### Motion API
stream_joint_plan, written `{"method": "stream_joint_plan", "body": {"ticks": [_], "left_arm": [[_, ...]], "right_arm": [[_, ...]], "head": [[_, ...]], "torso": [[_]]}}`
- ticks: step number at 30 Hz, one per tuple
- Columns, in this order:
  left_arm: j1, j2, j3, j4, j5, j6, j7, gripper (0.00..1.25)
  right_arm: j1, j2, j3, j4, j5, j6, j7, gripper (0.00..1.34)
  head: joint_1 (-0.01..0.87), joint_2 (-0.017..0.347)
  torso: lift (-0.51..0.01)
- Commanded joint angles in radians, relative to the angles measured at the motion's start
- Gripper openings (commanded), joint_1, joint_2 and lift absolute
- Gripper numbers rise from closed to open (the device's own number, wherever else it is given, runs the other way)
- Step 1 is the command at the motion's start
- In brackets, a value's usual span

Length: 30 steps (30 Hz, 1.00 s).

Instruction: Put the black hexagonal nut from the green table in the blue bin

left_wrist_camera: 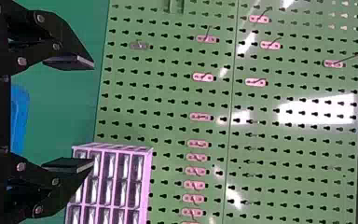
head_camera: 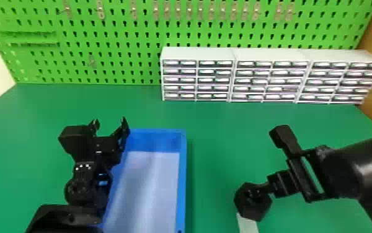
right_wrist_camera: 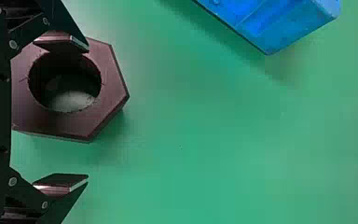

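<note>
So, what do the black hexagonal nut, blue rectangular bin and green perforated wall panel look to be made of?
Nut: matte, likely plastic, no bright metallic glints; coated metal possible.
Bin: probably moulded plastic, satin, with ridges formed into its outer wall.
Wall panel: likely painted sheet metal, glossy, judging by its bright reflections; plastic can't be ruled out.

Site reads as a workshop. Green pegboard [head_camera: 139, 35] set with small hooks [head_camera: 101, 12] behind my green surface [head_camera: 219, 124]; at the back I note pale cabinets [head_camera: 197, 53] of small drawers.
</note>
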Motion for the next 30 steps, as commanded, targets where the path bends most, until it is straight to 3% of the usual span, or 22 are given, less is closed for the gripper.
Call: {"method": "stream_joint_plan", "body": {"ticks": [1, 8, 14, 21, 25, 30], "left_arm": [[0.001, 0.0, 0.001, 0.0, 0.001, -0.002, 0.0, 0.74], [0.0, 0.0, 0.003, 0.0, -0.001, -0.003, 0.0, 0.74], [-0.002, 0.0, 0.004, 0.0, 0.001, -0.005, 0.0, 0.74], [-0.002, 0.0, 0.004, 0.0, 0.001, -0.01, 0.0, 0.74], [-0.002, 0.0, 0.004, 0.0, 0.001, -0.011, 0.0, 0.74], [0.0, 0.0, 0.004, 0.0, 0.001, -0.011, 0.0, 0.74]], "right_arm": [[-0.014, 0.0, 0.014, 0.028, 0.003, -0.014, 0.0, 1.04], [-0.024, 0.0, 0.026, 0.052, 0.026, -0.027, 0.014, 1.03], [-0.03, 0.007, 0.038, 0.072, 0.149, -0.037, 0.121, 1.03], [-0.025, 0.044, 0.038, 0.109, 0.414, -0.064, 0.359, 1.03], [-0.011, 0.087, 0.011, 0.128, 0.638, -0.097, 0.543, 1.03], [0.009, 0.147, -0.04, 0.143, 0.887, -0.149, 0.713, 1.02]], "head": [[0.657, 0.057], [0.657, 0.057], [0.657, 0.057], [0.657, 0.057], [0.657, 0.057], [0.657, 0.057]], "torso": [[-0.095], [-0.095], [-0.095], [-0.095], [-0.095], [-0.095]]}}
